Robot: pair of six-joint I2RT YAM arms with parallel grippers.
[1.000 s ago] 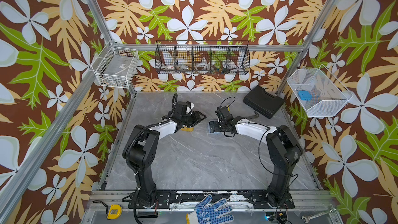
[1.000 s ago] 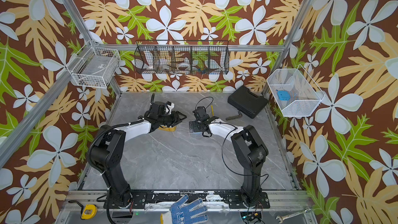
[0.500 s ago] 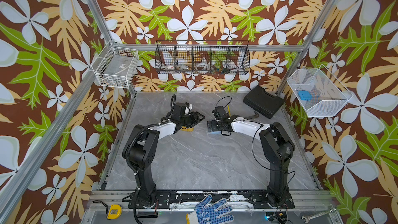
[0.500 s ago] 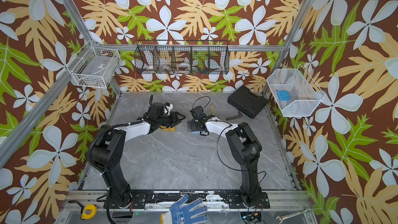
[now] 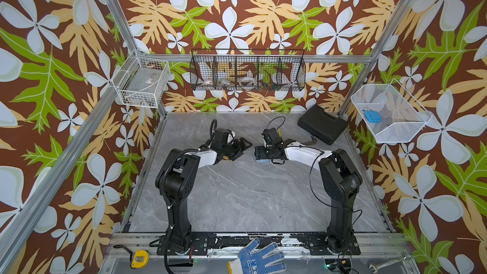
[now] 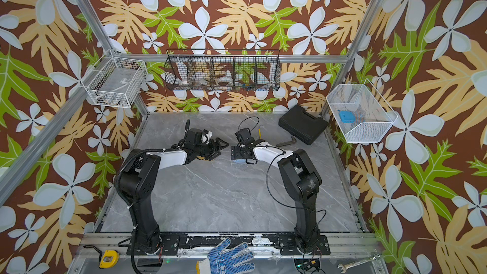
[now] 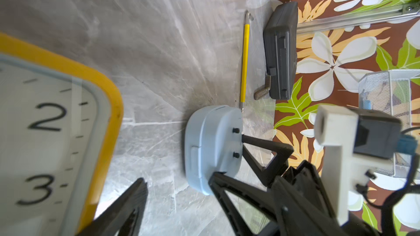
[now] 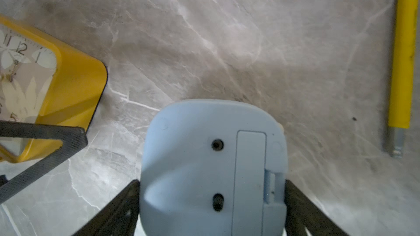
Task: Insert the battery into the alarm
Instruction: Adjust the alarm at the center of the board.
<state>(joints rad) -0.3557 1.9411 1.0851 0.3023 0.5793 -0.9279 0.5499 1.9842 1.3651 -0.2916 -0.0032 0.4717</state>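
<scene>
Right gripper (image 8: 211, 183), stretched low over the grey marble-patterned tabletop (image 8: 227, 30): its two black fingers (image 8: 295, 198) stand wide and bear against opposite sides of the pale blue, rounded-square plastic alarm (image 8: 193, 155), which is grasped between them. The alarm's back faces the gripper's wrist (two small dark knobs and a rectangular battery cover (image 8: 250, 173), seated in place, show there; whatever lies under the cover is hidden). In both top views only a pale blue edge shows beneath the fingers.

Left gripper (image 5: 243, 148), opposite and near the right gripper's fingertips: fingers spread apart, with nothing between them. A yellow-cased square clock with a white dial (image 8: 77, 82) lies on the tabletop just beside and partly under the left gripper, outside its fingers and apart from the alarm.

Beyond the right gripper, farther from the arm bases, lies a thin metal rod in a yellow sleeve (image 8: 402, 53). Farther out again, toward the rear corner on that gripper's own side, sits a black moulded plastic case (image 5: 321, 127), with a dark bent hex key (image 5: 312, 140) at its edge.
</scene>
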